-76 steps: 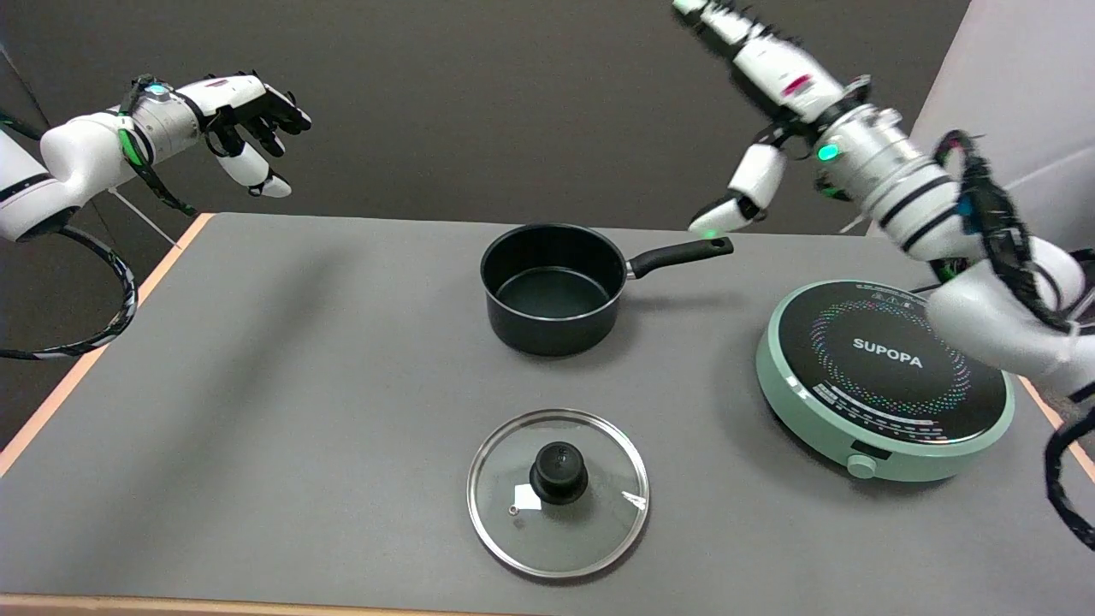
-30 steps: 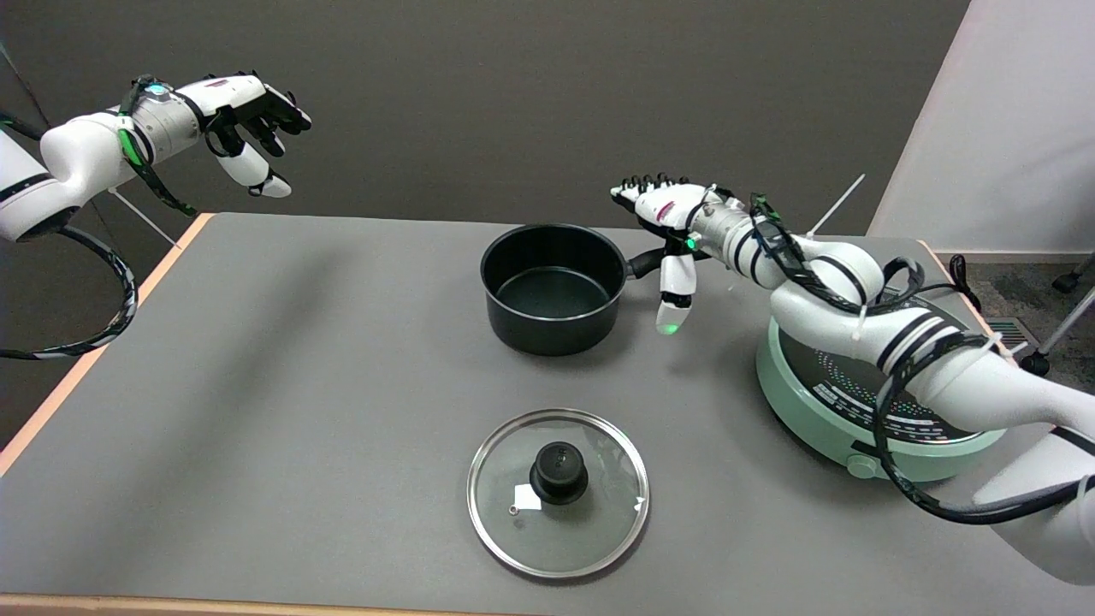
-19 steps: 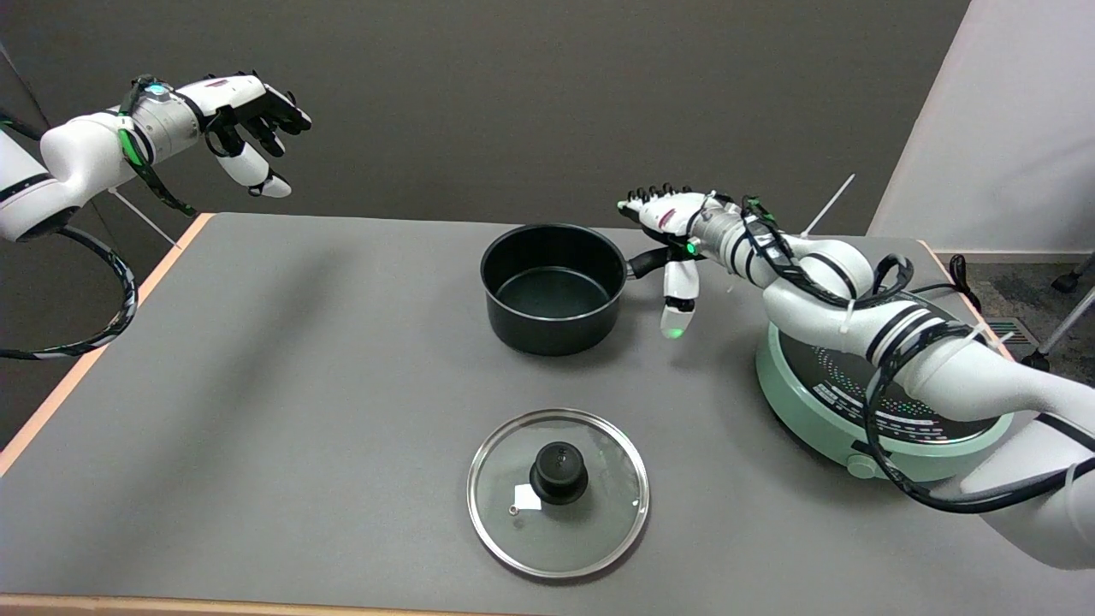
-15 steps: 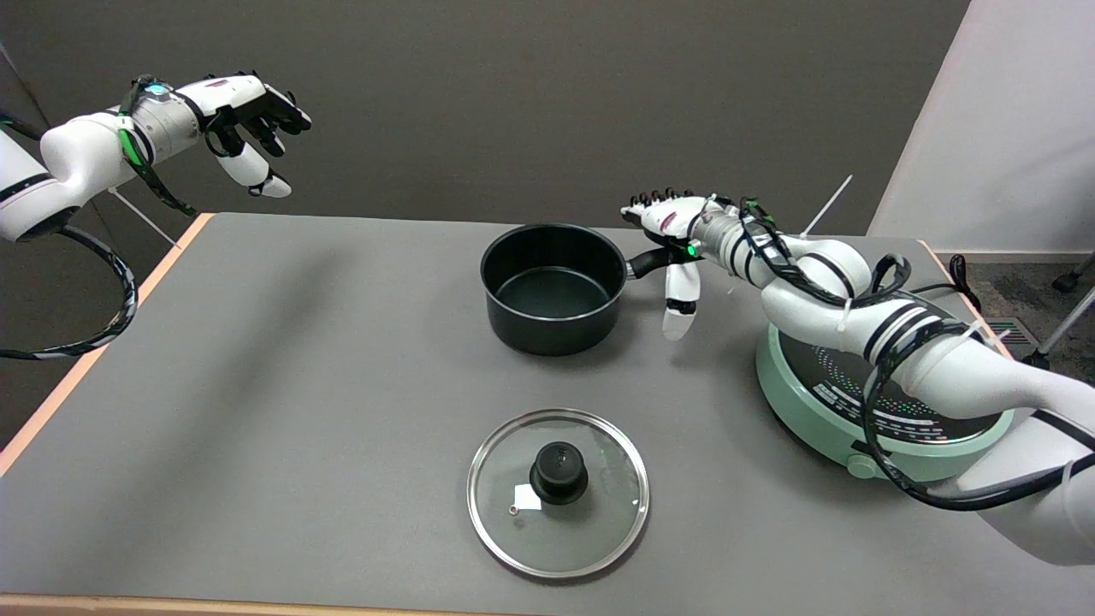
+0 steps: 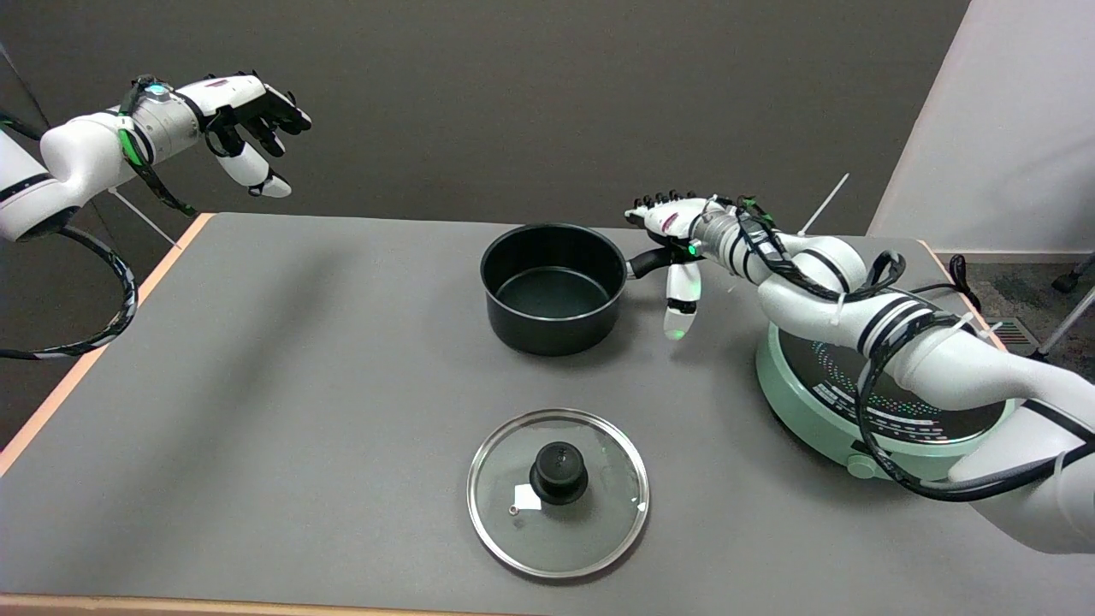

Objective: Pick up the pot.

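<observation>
The pot [image 5: 553,289] sits on the table, its handle under the right hand [image 5: 676,231], fingers spread, gripping nothing

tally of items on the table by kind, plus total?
pot: 1
glass lid: 1
induction cooker: 1
total: 3
</observation>
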Robot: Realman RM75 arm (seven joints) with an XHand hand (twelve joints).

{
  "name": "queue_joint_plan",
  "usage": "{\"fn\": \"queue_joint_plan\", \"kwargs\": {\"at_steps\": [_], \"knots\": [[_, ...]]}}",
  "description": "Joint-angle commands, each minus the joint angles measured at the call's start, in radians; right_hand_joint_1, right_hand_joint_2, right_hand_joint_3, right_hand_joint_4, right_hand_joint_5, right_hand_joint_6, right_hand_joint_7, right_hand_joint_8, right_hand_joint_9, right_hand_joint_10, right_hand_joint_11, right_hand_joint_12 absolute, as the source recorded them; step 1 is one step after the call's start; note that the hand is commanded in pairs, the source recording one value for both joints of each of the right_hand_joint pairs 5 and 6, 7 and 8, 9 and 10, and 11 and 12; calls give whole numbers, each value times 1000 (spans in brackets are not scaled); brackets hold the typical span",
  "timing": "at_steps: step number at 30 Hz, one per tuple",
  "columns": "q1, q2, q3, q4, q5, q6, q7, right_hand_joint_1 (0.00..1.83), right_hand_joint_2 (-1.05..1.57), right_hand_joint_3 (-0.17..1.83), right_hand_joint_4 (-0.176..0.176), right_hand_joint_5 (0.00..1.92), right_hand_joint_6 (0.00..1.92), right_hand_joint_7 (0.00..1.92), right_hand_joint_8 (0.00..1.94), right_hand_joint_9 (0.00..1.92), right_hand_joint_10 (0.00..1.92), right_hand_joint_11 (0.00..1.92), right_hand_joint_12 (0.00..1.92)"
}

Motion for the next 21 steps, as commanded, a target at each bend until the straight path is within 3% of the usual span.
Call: {"fn": "queue_joint_plan", "kwargs": {"at_steps": [1,7,12,13,14,19,21], "knots": [[-3,-5,-12,-30,-7,46,-3,1223,-488,732,-63,53,53,53,53,53,53,53,53],[-13,-2,-11,-31,-7,47,-3,1203,-487,705,-48,43,43,43,43,43,43,43,43],[-16,-1,-12,-33,-7,47,-1,1141,-552,678,24,57,57,57,57,57,57,57,57],[-18,-1,-12,-34,-7,47,1,1134,-572,722,57,57,57,57,57,57,57,57,57],[-19,-1,-12,-34,-7,47,1,1126,-574,736,176,58,58,58,58,58,58,58,58],[-22,0,-11,-33,-7,47,-2,1126,-568,808,176,56,56,56,56,56,56,56,56],[-22,2,-7,-33,-7,47,-3,1141,-583,934,176,91,91,91,91,91,91,91,91]]}}
